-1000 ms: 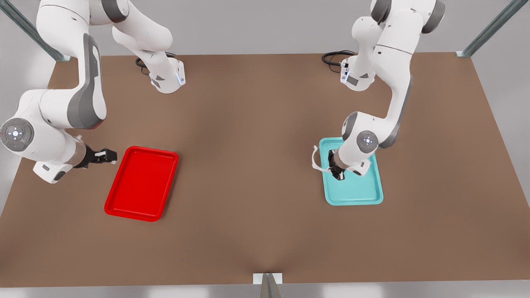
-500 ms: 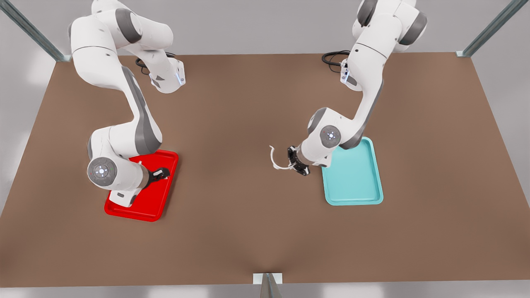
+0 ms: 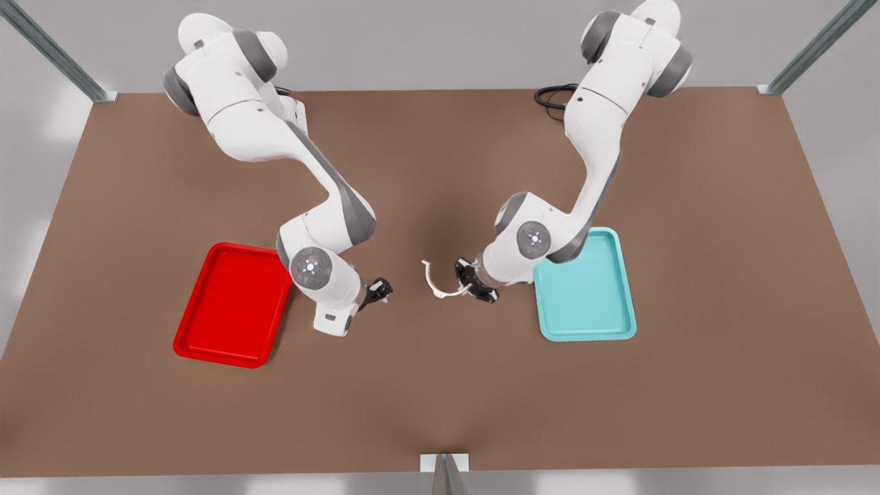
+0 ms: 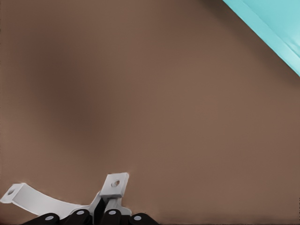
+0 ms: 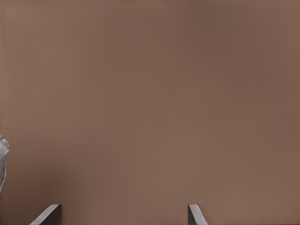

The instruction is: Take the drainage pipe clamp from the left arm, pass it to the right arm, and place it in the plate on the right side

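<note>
Drainage pipe clamp [image 3: 434, 280] pinched in left gripper [image 3: 469, 282] beside teal tray [image 3: 584, 289]; right gripper [image 3: 380, 289] spread apart, near plate [image 3: 234, 304]

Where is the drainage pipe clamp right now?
In the front view, the drainage pipe clamp is held by the left gripper above the table's middle, between the right gripper and the teal tray.

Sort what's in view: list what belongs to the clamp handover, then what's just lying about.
In the job:
- small white plastic half-ring clamp, held by the left gripper
- right gripper, open, facing it
- glossy red rectangular tray

Lying about:
- teal rectangular tray
- black cable
</note>
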You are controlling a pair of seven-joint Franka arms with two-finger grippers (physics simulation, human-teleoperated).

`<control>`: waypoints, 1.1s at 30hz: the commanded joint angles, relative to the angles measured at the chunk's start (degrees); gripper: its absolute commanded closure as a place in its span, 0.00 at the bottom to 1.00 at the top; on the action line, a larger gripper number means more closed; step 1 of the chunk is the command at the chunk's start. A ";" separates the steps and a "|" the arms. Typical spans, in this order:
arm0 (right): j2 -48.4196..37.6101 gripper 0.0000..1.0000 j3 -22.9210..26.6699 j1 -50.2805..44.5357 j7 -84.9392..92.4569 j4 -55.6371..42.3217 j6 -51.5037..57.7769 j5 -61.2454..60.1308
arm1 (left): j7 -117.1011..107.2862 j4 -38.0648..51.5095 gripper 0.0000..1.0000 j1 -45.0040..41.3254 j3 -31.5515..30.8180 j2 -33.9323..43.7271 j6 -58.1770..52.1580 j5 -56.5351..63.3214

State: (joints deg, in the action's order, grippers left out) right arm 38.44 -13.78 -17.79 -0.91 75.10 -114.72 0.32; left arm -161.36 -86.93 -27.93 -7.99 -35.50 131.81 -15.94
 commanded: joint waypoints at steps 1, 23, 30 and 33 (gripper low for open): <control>0.76 0.00 -0.01 -1.19 -15.09 -0.04 -9.38 -0.85 | -14.77 1.50 0.79 -0.01 -0.10 -0.63 -2.00 0.12; -2.58 0.00 -3.53 -4.09 -13.68 9.01 -12.72 -0.58 | -17.77 5.19 0.79 -1.51 -0.45 -2.38 -2.88 0.56; -1.18 0.00 -3.53 -5.94 -13.51 9.72 -13.16 -0.32 | -17.94 6.07 0.79 -2.12 -0.45 -2.56 -4.37 0.39; -0.83 0.00 -3.53 -5.94 -13.42 9.98 -13.16 -0.06 | -17.94 6.07 0.79 -2.12 -0.45 -2.56 -4.37 0.30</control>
State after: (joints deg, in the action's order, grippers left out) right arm 37.58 -17.30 -23.69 -12.87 85.23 -127.72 0.18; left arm -166.00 -80.90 -30.03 -8.42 -38.13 127.99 -15.73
